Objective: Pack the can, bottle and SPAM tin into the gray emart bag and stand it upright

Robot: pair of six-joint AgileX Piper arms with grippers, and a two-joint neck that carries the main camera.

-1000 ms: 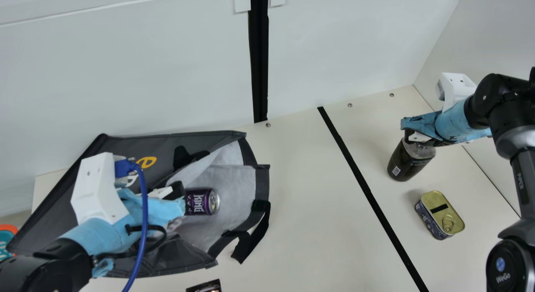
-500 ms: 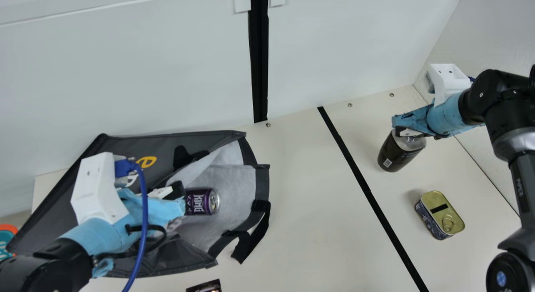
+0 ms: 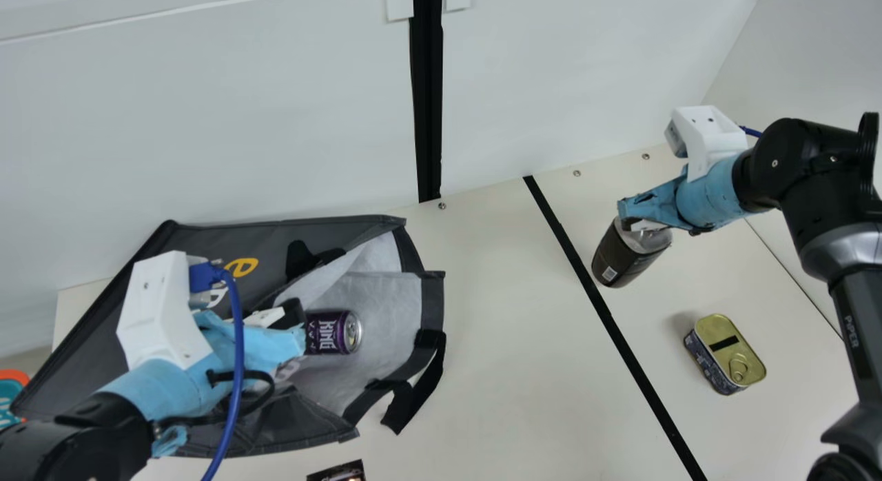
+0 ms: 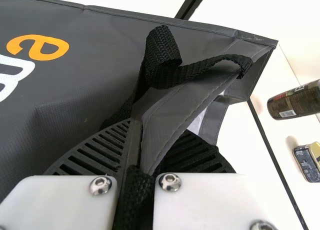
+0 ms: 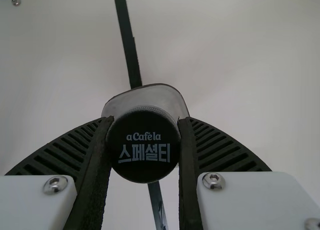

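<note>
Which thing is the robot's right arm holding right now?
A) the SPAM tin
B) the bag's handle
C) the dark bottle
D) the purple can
C: the right gripper's fingers are closed on both sides of the cap of the dark bottle.

Black arms (image 3: 813, 167), blue wrappings (image 3: 165, 388), white brackets (image 3: 158, 312), blue cable (image 3: 238, 364)

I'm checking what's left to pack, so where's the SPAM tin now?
In the main view, the SPAM tin sits on the table right of the black strip, below and right of the bottle.
</note>
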